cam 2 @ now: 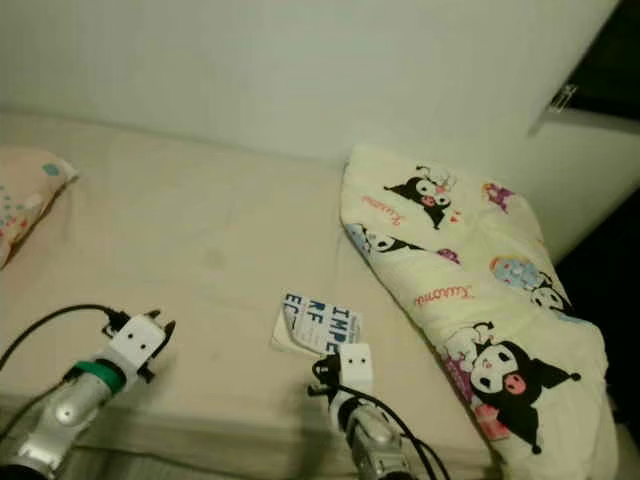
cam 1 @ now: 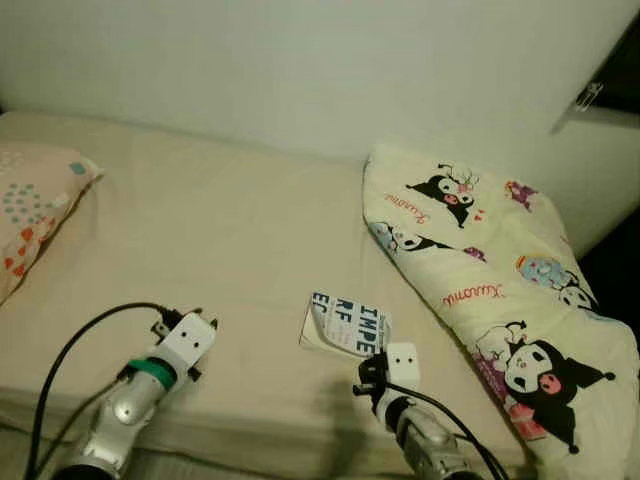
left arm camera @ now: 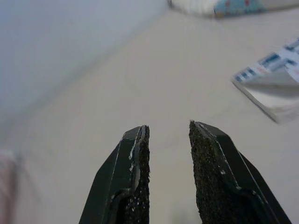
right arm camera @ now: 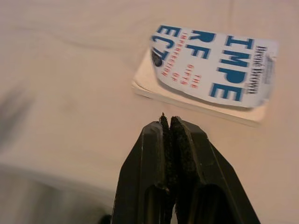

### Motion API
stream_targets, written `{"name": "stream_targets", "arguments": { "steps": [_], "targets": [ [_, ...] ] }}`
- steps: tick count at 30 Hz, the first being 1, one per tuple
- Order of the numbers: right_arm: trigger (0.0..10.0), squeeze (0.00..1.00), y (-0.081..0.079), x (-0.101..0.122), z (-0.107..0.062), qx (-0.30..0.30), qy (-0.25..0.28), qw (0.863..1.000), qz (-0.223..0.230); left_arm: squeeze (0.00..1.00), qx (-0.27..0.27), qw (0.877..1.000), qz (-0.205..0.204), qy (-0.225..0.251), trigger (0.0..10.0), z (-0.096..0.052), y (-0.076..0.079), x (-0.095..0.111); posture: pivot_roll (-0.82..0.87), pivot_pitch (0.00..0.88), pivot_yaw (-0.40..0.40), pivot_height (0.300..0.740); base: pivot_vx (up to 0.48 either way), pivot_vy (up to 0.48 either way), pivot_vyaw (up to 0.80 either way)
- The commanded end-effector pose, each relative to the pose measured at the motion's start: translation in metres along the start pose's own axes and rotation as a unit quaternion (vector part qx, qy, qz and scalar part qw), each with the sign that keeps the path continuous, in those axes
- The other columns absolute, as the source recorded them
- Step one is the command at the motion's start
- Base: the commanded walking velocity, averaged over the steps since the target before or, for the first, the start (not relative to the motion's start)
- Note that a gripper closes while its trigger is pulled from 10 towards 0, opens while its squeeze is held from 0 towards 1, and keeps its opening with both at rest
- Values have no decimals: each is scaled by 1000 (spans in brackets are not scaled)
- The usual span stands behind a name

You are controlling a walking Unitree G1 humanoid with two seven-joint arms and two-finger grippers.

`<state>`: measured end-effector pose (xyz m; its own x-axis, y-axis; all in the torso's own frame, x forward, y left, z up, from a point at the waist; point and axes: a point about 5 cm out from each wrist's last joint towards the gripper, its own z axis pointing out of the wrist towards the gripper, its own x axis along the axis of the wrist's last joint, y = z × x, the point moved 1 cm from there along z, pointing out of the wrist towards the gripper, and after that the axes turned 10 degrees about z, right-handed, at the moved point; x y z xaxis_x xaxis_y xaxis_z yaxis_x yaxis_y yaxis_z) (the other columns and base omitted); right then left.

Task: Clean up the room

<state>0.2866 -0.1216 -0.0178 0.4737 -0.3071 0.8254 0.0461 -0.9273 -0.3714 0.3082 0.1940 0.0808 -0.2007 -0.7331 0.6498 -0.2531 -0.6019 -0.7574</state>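
**A book lying on the bed**

I am looking down at a bed [cam 1: 230, 250] with a plain cream sheet. A book [cam 1: 345, 327] lies flat on it, near the front edge and close to the middle. Its cover is white with big blue letters, and the cover curls up a little. The long side of the book runs across the bed, tilted a bit, so one short end points toward the folded blanket [cam 1: 490, 270] and the other toward the open sheet.

My right gripper [right arm camera: 167, 122] is just in front of the book, near its front edge. Its two black fingers are pressed together with nothing between them. It is not touching the book.

My left gripper [left arm camera: 168, 135] hangs over the bare sheet, well apart from the book. Its fingers have a gap between them and hold nothing.

The blanket with cartoon pictures lies on the right side of the bed, just beside the book. A pillow [cam 1: 30, 215] with coloured dots sits at the far left. A white wall [cam 1: 300, 70] is behind the bed.
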Motion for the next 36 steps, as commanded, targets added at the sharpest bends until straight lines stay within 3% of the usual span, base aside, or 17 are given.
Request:
{"name": "stream_targets", "arguments": {
  "steps": [1, 4, 11, 14, 16, 19, 20, 21, 23, 24, 27, 31, 32, 36],
  "targets": [
    [10000, 0, -3, 2, 0, -9, 18, 1000, 16, 0, -21, 998, 29, 43, 10000, 5, -3, 19, 193, 70, 25, 734, 0, 0, 0],
    [10000, 0, -11, -1, -1, -4, 32, 999, 13, 0, -23, 997, 32, 69, 10000, 6, -9, 33, 205, 90, 65, 734, 0, 0, 0],
    [10000, 0, -7, -7, -5, -24, 40, 999, 25, 0, -37, 995, 38, 80, 10000, -2, -11, 39, 214, 132, 85, 734, 0, 0, 0],
    [10000, 0, -9, 11, -3, -17, 79, 997, 9, 0, -37, 991, 82, 95, 10000, -9, -22, 46, 205, 167, 90, 734, 0, 0, 0],
    [10000, 0, -3, 31, -4, -19, 117, 993, -20, 0, -41, 986, 109, 115, 10000, -6, -24, 60, 183, 181, 107, 734, 0, 0, 0],
    [10000, 0, 3, 39, -6, -29, 134, 990, -39, 0, -45, 984, 114, 126, 10000, -4, -22, 65, 161, 175, 118, 734, 0, 0, 0],
    [10000, 0, 16, 47, -11, -51, 152, 985, -62, 0, -57, 982, 111, 143, 10000, 0, -16, 71, 76, 174, 144, 734, 0, 0, 0],
    [10000, 0, 16, 47, -11, -51, 152, 985, -62, 0, -57, 982, 111, 143, 10000, 0, -16, 71, 76, 174, 144, 734, 0, 0, 0],
    [10000, 0, 52, 61, -30, -122, 191, 972, -60, 0, -105, 975, 98, 169, 10000, 11, 3, 78, -7, 159, 157, 734, 0, 0, 0],
    [10000, 0, 52, 61, -30, -122, 191, 972, -60, 0, -105, 975, 98, 169, 10000, 11, 3, 78, -7, 159, 157, 734, 0, 0, 0],
    [10000, 0, 88, 67, -55, -193, 220, 954, -60, 0, -140, 967, 108, 181, 10000, 23, 15, 82, -43, 133, 173, 734, 0, 0, 0],
    [10000, 0, 96, 66, -62, -214, 223, 949, -65, 0, -141, 968, 107, 178, 10000, 25, 15, 82, -43, 133, 173, 734, 0, 0, 0],
    [10000, 0, 109, 64, -75, -248, 224, 938, -90, 0, -144, 971, 97, 166, 10000, 25, 17, 77, -62, 124, 163, 734, 0, 0, 0],
    [10000, 0, 114, 66, -80, -247, 220, 937, -113, 0, -137, 976, 85, 149, 10000, 24, 22, 72, -63, 109, 160, 734, 0, 0, 0]
  ]
}}
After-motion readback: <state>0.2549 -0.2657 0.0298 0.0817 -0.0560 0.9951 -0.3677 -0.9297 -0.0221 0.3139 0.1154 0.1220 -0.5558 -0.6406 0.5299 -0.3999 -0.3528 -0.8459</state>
